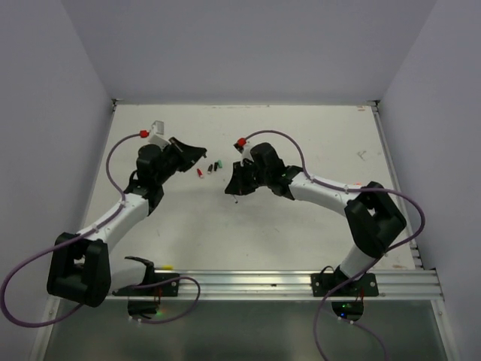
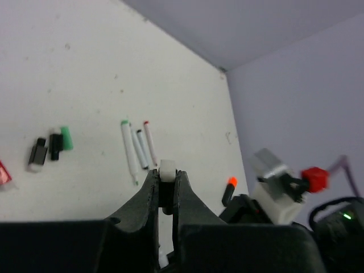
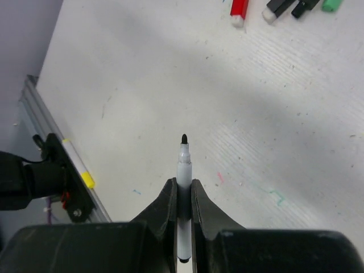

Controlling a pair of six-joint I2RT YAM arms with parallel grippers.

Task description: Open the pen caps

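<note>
Right pincer [image 3: 182,185] is clenching a bare-tipped pen [image 3: 183,156]; left pincer [image 2: 166,174] is clamping what looks like its cap [image 2: 167,168]. Other caps [image 2: 66,138] are lying below it. Dropped from height, that cap is risking bouncing away.

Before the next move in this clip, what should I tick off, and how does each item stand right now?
1. Right pincer gripping the pen: ok, it is shut on the white barrel.
2. That pen uncapped: ok, its black tip is bare.
3. Left pincer holding something: ok, it is shut on a small white-ended piece. Whether the piece is a cap: cannot tell.
4. Room to drop it by the loose caps: ok, there is bare table beside them.
5. Other pens left to uncap: cannot tell. The four lying pens look uncapped.
</note>
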